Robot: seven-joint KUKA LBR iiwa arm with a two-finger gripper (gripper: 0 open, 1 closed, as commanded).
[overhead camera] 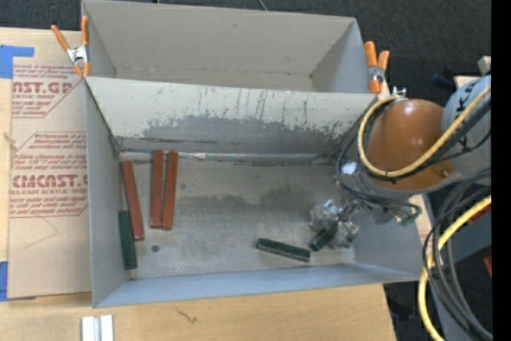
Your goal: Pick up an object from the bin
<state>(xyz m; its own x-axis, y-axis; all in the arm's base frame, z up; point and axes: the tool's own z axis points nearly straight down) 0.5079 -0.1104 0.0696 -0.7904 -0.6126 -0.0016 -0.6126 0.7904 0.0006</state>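
My gripper (334, 223) is low in the bin's front right corner, under the arm's orange dome. A short dark green piece (322, 239) lies slanted right at its tip, partly covered by it; whether it is gripped I cannot tell. A longer dark green stick (283, 249) lies flat on the floor just left of the gripper, apart from it.
Along the bin's left side lie a slanted red-brown stick (132, 200), two red-brown sticks side by side (163, 189) and another dark green stick (127, 239) near the front left corner. The bin's right wall is close beside the gripper.
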